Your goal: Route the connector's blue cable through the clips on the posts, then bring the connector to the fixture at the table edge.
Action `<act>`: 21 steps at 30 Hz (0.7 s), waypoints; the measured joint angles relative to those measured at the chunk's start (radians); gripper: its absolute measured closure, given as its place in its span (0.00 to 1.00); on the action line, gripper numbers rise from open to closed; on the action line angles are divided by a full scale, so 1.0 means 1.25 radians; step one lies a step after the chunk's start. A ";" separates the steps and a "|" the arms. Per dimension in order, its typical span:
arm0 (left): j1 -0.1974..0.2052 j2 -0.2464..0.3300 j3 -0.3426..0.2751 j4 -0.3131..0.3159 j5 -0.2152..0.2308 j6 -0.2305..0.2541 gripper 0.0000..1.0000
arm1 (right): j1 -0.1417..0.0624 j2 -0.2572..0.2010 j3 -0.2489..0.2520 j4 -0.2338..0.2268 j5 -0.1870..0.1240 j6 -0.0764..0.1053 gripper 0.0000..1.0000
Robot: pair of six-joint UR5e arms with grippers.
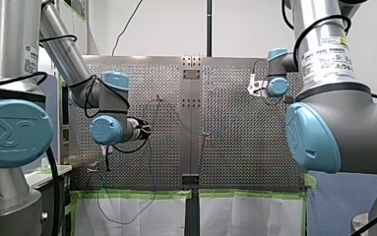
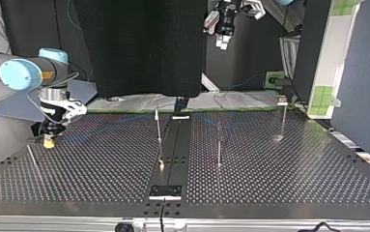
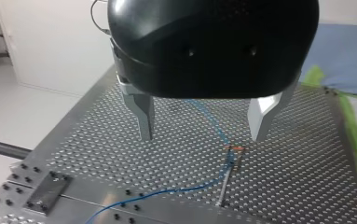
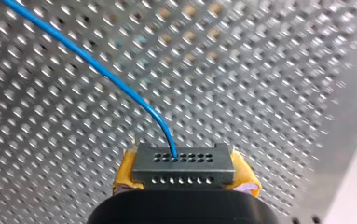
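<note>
My black left gripper [image 3: 202, 138] hangs with metal fingers spread apart, while my yellow-padded right gripper [image 4: 184, 183] clamps a dark grey many-holed connector [image 4: 183, 163].

connector [image 4: 183, 169] lower half hidden, blue cable [image 4: 92, 62] cut off

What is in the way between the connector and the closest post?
Nothing visible blocks it. In the top view, only table and its own blue cable lie between the connector in the right hand and the closest post.

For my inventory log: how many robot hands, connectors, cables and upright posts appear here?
Robot hands: 2, left hand, right hand
Dark grey rectangular plastic connector: 1
Thin blue cable: 1
Upright thin metal posts: 4
Total: 8
</note>
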 joint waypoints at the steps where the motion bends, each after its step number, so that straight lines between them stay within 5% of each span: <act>1: 0.001 0.000 0.003 0.005 0.000 0.000 0.00 | -0.002 -0.007 0.000 0.007 0.006 -0.004 1.00; 7: 0.007 0.000 0.014 0.010 0.000 0.004 0.00 | -0.016 -0.050 0.000 0.050 0.045 -0.026 1.00; 13: 0.009 0.000 0.015 -0.001 -0.001 0.011 0.00 | -0.034 -0.091 -0.001 0.094 0.077 -0.030 1.00; 21: 0.013 0.000 0.015 -0.005 -0.001 0.017 0.00 | -0.055 -0.076 0.000 0.151 0.084 -0.035 1.00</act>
